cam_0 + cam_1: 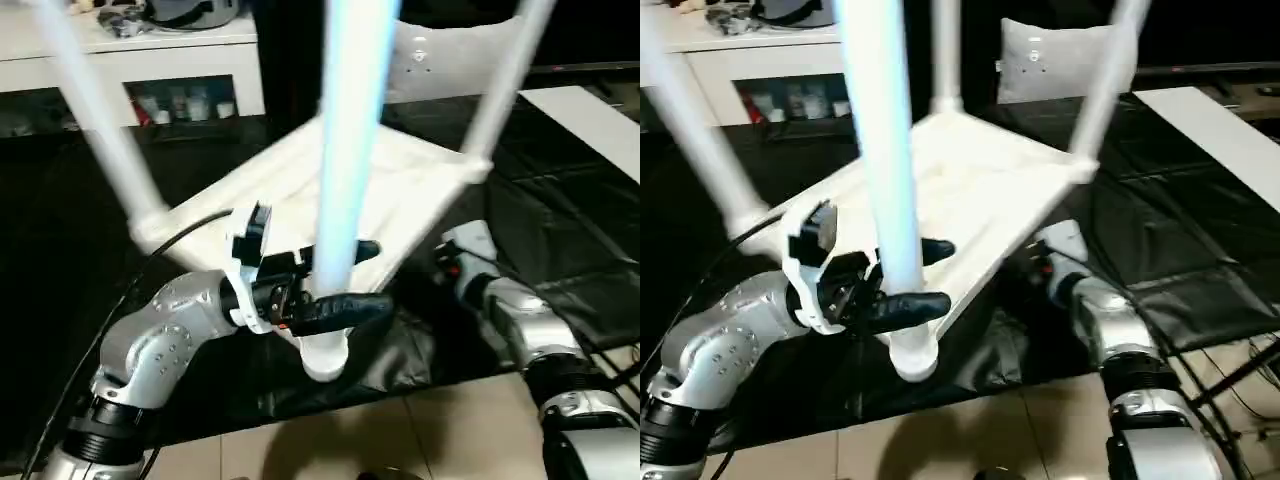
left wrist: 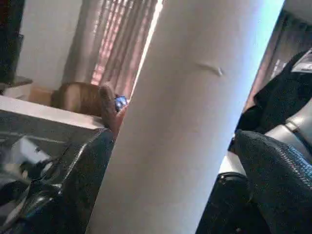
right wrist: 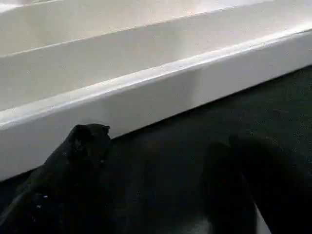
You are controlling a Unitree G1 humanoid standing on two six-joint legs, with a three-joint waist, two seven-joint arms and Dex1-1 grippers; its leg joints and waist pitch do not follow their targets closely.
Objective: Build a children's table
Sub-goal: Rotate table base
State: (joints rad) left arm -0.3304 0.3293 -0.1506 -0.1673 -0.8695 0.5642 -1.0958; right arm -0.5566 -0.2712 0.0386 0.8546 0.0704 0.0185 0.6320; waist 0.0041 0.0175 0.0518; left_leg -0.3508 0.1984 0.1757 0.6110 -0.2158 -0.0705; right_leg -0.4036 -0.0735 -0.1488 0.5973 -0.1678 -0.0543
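The children's table lies upside down on a black cloth, its white top [image 1: 410,195] tilted and its white legs pointing up. The nearest leg [image 1: 345,150] stands in the corner socket [image 1: 325,360] closest to me. My left gripper [image 1: 377,277] is open around that leg just above the socket, one black finger [image 1: 345,311] in front and one behind. In the left wrist view the leg [image 2: 195,122] stands between the two fingers with a small gap on one side. My right gripper [image 3: 165,141] is open and holds nothing, low beside the top's rim [image 3: 146,92].
Two more legs [image 1: 100,130] [image 1: 500,90] rise at the left and right corners, and a fourth [image 1: 945,50] at the far one. A white cabinet [image 1: 150,60] stands at the back left, a white panel [image 1: 590,120] at right. Tiled floor [image 1: 400,430] borders the cloth's [image 1: 60,250] near edge.
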